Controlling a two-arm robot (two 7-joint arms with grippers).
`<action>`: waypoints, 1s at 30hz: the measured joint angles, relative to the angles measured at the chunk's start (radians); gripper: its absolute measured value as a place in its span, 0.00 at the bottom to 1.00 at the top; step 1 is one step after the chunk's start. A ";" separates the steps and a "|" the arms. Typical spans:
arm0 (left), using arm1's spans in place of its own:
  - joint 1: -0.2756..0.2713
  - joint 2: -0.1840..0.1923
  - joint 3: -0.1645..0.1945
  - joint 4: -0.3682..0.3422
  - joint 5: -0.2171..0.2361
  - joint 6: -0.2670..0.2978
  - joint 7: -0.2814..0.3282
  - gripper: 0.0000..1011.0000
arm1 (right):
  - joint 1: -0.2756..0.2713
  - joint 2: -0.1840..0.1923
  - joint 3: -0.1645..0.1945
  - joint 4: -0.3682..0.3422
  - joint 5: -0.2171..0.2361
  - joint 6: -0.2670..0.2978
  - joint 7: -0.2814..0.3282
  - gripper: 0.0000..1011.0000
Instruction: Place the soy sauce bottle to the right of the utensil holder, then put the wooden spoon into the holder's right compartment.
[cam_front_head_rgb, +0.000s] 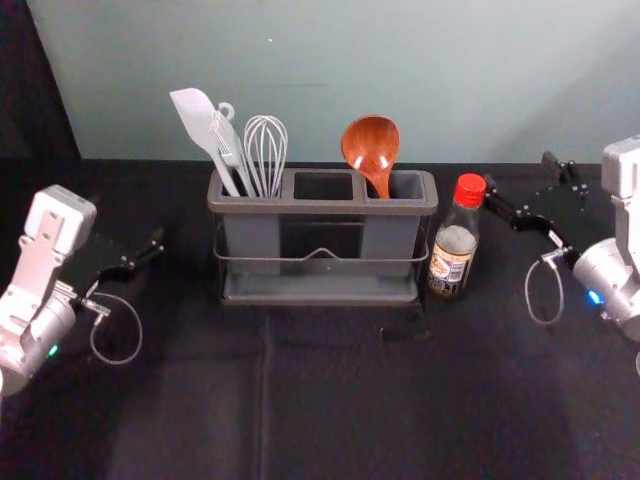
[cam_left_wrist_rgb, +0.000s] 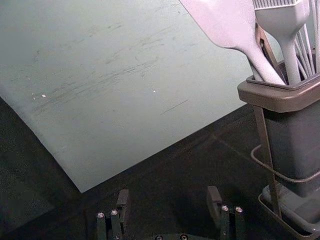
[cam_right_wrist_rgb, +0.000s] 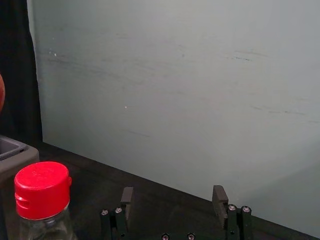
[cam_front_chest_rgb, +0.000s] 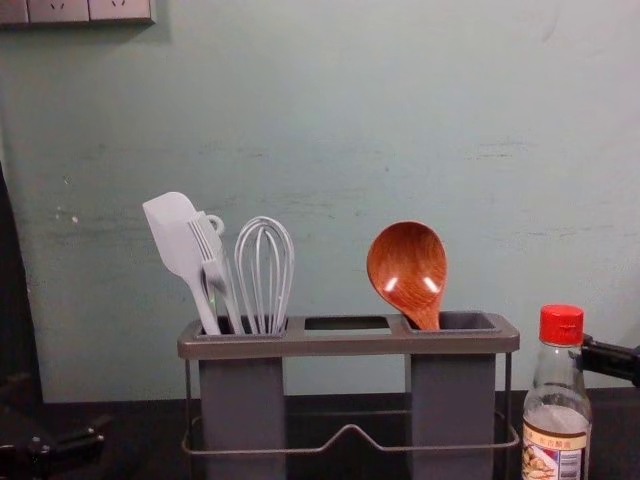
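Gleaming in the holder's (cam_front_head_rgb: 310, 208) right compartment (cam_front_head_rgb: 408, 186): wooden spoon (cam_front_head_rgb: 370, 144); glass bottle (cam_front_head_rgb: 452, 258) beside; left gripper (cam_front_head_rgb: 132, 222), right gripper (cam_front_head_rgb: 519, 173) spread, toward the surface's (cam_front_head_rgb: 340, 400) side edges.

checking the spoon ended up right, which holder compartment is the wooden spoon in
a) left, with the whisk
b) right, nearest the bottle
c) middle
b, the wooden spoon stands in the right compartment, on the side where the soy sauce bottle is

The soy sauce bottle (cam_front_chest_rgb: 556, 385) has a label (cam_front_chest_rgb: 554, 455) (its print too small to read)
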 joint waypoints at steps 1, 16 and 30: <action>0.000 0.000 0.000 0.000 0.000 0.000 0.000 0.99 | 0.001 -0.001 -0.001 0.003 -0.001 0.000 0.000 0.99; 0.000 0.000 0.000 0.000 0.000 0.000 0.000 0.99 | 0.004 -0.010 0.010 0.007 -0.007 -0.014 -0.017 0.99; 0.000 0.000 0.000 0.000 0.000 0.000 0.000 0.99 | 0.004 -0.009 0.008 0.007 -0.007 -0.014 -0.016 0.99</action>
